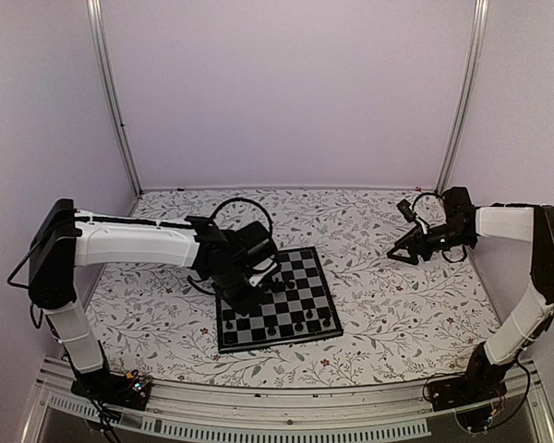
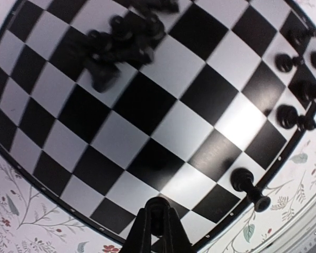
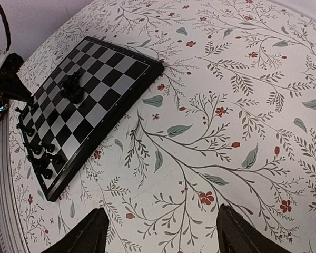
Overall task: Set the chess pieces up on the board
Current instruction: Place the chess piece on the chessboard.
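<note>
A flat square chessboard (image 1: 291, 295) of black and light grey squares with a thin black border lies on the desk (image 1: 397, 314), which is covered in a white cloth printed with leaves and small red flowers. The board sits a little left of the middle, towards the near edge, and is turned slightly askew. Tiny black chess pieces (image 3: 39, 153) stand in a row along its near edge, some upright on their squares. More of them lie jumbled in a small heap (image 3: 72, 87) around the middle of the board, further in. The white and black left arm (image 1: 138, 245) reaches from the left over the left-hand part of the board, and the left jaws are closed. In the left wrist view, their two dark fingers (image 2: 139, 237) meet above a near corner region of the board. A small dark rounded shape (image 2: 157, 208) sits at their tips, but I cannot tell whether it is a piece being gripped. The right arm (image 1: 503, 223) hangs over bare cloth at the far right, well apart from the board. The right jaws are open, with their fingers (image 3: 89, 234) spread wide and nothing between them.
</note>
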Controlling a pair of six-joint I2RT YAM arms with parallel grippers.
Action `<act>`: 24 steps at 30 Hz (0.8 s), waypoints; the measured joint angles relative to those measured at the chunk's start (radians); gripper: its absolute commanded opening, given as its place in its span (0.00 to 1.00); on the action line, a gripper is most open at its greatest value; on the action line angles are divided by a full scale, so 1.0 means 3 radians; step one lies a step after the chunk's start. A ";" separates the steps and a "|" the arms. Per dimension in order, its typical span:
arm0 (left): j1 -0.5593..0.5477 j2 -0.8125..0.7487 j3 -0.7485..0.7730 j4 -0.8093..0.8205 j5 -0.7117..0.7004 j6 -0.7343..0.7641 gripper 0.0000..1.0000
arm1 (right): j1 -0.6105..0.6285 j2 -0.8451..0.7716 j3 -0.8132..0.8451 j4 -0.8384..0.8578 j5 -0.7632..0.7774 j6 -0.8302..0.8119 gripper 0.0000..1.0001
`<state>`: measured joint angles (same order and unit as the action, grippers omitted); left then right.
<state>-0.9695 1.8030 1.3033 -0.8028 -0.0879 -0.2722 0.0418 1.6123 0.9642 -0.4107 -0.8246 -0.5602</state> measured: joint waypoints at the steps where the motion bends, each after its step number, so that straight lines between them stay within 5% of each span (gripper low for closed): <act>1: -0.0042 -0.0011 -0.0072 0.0025 0.0062 0.0025 0.05 | 0.0015 0.0005 0.0000 -0.0006 0.0000 -0.0004 0.74; 18: -0.0117 0.0149 -0.0158 0.0163 0.0413 0.0187 0.05 | 0.0036 0.0023 0.0018 -0.0042 0.0003 -0.0006 0.74; 24: -0.0117 0.0239 -0.0079 0.0134 0.0406 0.0211 0.13 | 0.0036 0.0023 0.0018 -0.0052 0.0001 -0.0006 0.74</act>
<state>-1.0046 1.8748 1.2797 -0.7628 0.0338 -0.2089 0.0525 1.6192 0.9695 -0.4263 -0.8242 -0.5621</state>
